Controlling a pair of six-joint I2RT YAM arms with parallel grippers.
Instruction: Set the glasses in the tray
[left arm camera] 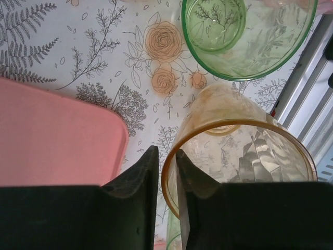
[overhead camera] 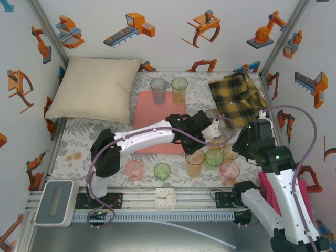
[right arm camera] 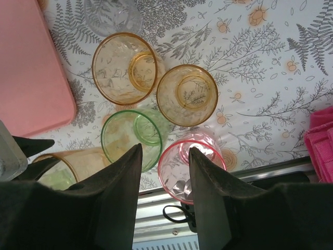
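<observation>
Left tool (left arm camera: 166,151) first: its two fingers are nearly together and, as far as I can make out from the wrist cam, they're closing on the rim wall of the tall orange glass (left arm camera: 234,109), one finger inside and one outside. That glass stands on the floral surface (left arm camera: 93,47) just off the rounded corner of the pink tray (left arm camera: 52,140), with a green glass (left arm camera: 270,47) right next to it. The right tool (right arm camera: 165,148) is open with nothing in it. It hangs over the cluster, one finger above the green glass's rim and the other above a pink glass (right arm camera: 177,169). Just past those, a wide orange glass (right arm camera: 125,67) and a second orange glass (right arm camera: 187,94) stand side by side, with a clear-ish grey glass (right arm camera: 112,15) beyond them. From the top cam, two are on the tray's far end, close together: a smoky grey glass (overhead camera: 158,90) and a pale green glass (overhead camera: 179,89). A lone pink glass (overhead camera: 134,169) and a lone green glass (overhead camera: 161,170) stand left of the cluster, near the front rail (overhead camera: 131,198). There's a cream pillow (overhead camera: 94,89) in the far left corner and a yellow plaid shirt (overhead camera: 236,97) at far right.
</observation>
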